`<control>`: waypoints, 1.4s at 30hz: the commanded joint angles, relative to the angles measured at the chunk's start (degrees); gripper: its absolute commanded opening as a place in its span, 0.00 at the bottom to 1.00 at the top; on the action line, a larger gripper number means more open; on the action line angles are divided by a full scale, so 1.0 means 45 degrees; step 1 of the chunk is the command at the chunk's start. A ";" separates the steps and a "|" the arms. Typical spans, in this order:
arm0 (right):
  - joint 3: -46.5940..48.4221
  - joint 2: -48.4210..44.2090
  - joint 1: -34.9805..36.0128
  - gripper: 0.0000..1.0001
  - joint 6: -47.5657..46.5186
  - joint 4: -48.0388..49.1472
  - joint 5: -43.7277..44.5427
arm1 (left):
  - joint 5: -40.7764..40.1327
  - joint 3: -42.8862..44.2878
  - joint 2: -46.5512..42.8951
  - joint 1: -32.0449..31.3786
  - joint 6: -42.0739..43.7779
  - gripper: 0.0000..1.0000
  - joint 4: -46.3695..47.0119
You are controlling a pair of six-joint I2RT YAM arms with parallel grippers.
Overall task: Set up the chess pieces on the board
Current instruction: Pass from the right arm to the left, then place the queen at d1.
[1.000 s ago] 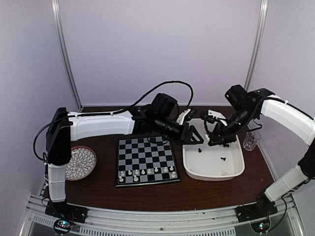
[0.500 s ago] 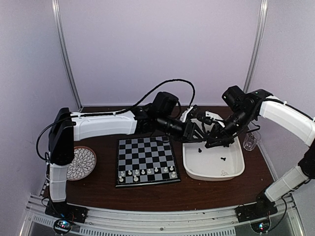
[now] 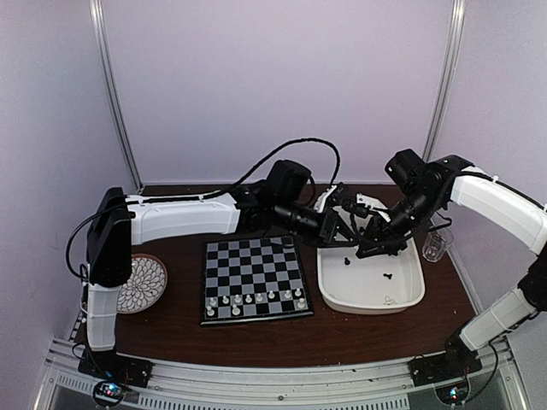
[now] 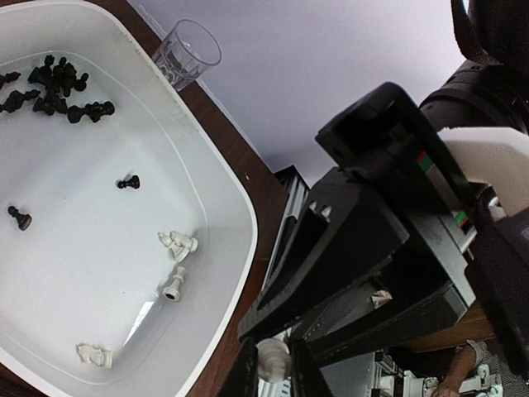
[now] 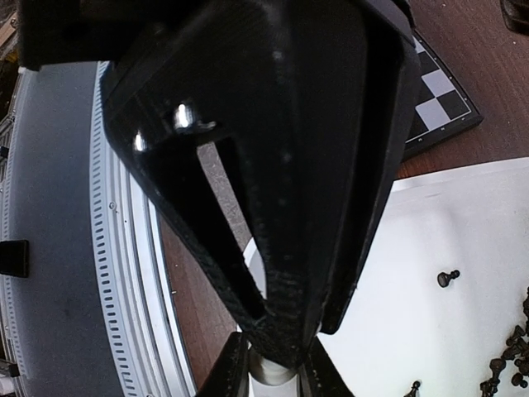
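Observation:
The board (image 3: 253, 278) lies left of centre with two rows of white chess pieces (image 3: 256, 297) along its near edge. My two grippers meet tip to tip over the far left of the white tray (image 3: 412, 301). My left gripper (image 3: 349, 229) (image 4: 273, 370) is shut on a white chess piece (image 4: 274, 364). My right gripper (image 3: 363, 239) (image 5: 269, 376) also pinches that white piece (image 5: 271, 374). Black pieces (image 4: 58, 87) and a few white pieces (image 4: 176, 244) lie loose in the tray (image 4: 240, 207).
A clear glass (image 3: 436, 245) stands right of the tray. A round patterned plate (image 3: 141, 283) sits left of the board. The left arm stretches across behind the board. A board corner (image 5: 442, 99) shows in the right wrist view.
My left gripper has moved slightly right to meet the right gripper over the tray. The right gripper has shifted a little left.

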 commanded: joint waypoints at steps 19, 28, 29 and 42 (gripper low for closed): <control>-0.4223 -0.1414 -0.2355 0.46 -0.0044 0.2510 0.0926 | -0.6875 -0.4039 -0.5413 0.0076 0.6484 0.02 -0.6657; -0.4587 -0.0747 -0.2420 0.46 0.0767 0.4103 0.2559 | -0.9115 -0.6310 -0.5956 -0.0610 0.6770 0.02 -0.6902; -0.4636 -0.0729 -0.2411 0.46 0.0782 0.4125 0.2499 | -0.9329 -0.6330 -0.5850 -0.0656 0.6803 0.02 -0.6976; -0.4771 -0.0513 -0.2411 0.47 0.0708 0.4199 0.2714 | -0.9460 -0.7257 -0.5769 -0.0929 0.6730 0.01 -0.7634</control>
